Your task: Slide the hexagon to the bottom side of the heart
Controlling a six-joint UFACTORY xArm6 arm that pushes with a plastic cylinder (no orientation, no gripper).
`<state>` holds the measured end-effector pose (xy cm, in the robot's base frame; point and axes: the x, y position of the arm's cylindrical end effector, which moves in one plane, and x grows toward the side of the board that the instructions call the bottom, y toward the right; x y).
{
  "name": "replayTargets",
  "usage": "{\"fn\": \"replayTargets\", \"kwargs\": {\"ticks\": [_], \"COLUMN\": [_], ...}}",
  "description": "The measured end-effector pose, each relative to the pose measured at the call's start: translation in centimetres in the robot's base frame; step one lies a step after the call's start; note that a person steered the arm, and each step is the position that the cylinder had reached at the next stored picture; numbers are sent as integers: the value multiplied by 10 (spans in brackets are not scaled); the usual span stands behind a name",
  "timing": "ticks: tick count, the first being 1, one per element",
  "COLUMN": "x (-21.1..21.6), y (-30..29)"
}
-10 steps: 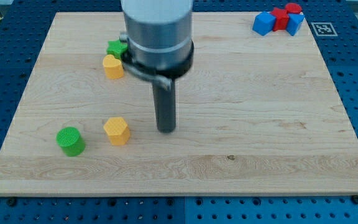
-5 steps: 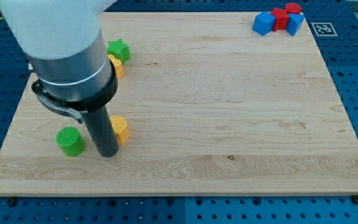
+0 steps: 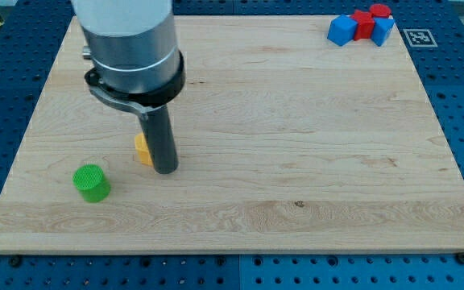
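The yellow hexagon [image 3: 142, 150] lies left of the board's middle, partly hidden behind my rod. My tip [image 3: 166, 170] rests on the board against the hexagon's lower right side. The yellow heart is hidden behind the arm's grey body at the view's upper left.
A green cylinder [image 3: 92, 182] stands at the lower left, below and left of the hexagon. A cluster of blue blocks [image 3: 342, 31] and red blocks [image 3: 364, 22] sits at the board's top right corner. A green star seen earlier is hidden behind the arm.
My tip swung from the hexagon's right to its lower left, then back to its lower right. The hexagon has shifted up and slightly left. The arm now covers the heart and the star.
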<state>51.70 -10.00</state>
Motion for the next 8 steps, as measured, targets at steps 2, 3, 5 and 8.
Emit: {"fn": "replayTargets", "kwargs": {"ticks": [2,3,5,8], "x": [-2,-2,-11,-21], "y": [-25,-35,-56,-14]}}
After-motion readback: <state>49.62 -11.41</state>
